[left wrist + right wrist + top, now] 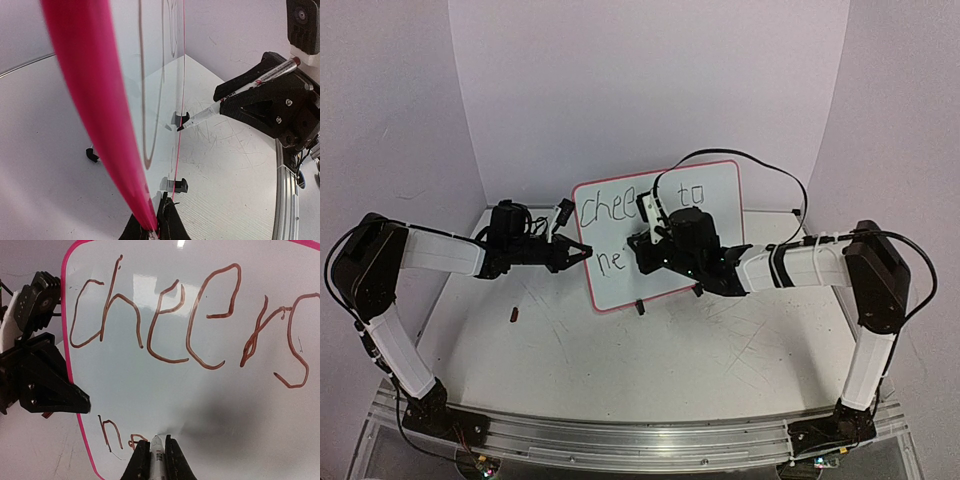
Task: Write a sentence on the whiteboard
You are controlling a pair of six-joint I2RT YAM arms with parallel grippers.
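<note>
Right hand (pixel 155 441) clamping marker (pixel 157 458), left hand (pixel 157 224) pinching whiteboard (pixel 150 385) edge

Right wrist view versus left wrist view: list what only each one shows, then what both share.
Only the right wrist view: the sentence face-on, readable as "cheers" over a started "ne". Only the left wrist view: the whiteboard edge-on, its black clip feet, and the marker at full length. Both: the board's pink rim, the right gripper shut on the marker, tip at the board, and the left gripper clamping the rim.
</note>
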